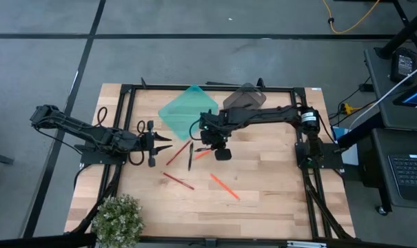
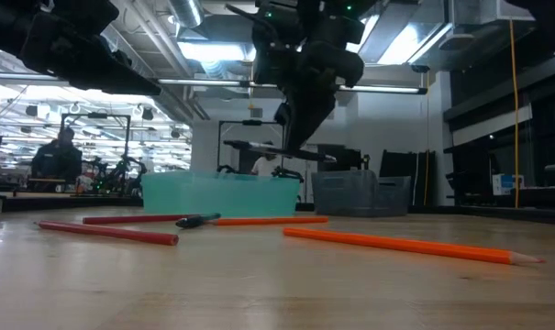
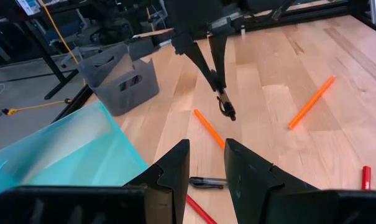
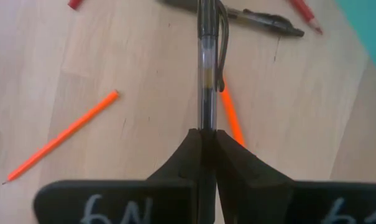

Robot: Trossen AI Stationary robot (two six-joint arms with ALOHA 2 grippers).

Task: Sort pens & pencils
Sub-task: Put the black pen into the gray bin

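Observation:
My right gripper (image 1: 211, 142) is shut on a black pen (image 4: 206, 68) above the middle of the table; it also shows in the left wrist view (image 3: 220, 93). Another black pen (image 1: 190, 156) lies flat on the table, with two red pencils (image 1: 178, 153) (image 1: 178, 181) and two orange pencils (image 1: 202, 154) (image 1: 224, 186) around it. My left gripper (image 1: 153, 143) is open and empty at the table's left, clear of all of them. My right gripper pinches the pen partway along its barrel (image 4: 206, 127) between its two fingers. The pen lies across the fingers and sticks out on both sides of them. The fingers slant down from above. The pen is lifted clear of the table, held about level.
A teal bin (image 1: 187, 110) and a grey bin (image 1: 244, 98) stand at the table's far side. A potted plant (image 1: 117, 219) stands at the near left corner. Bare wood lies at the near right.

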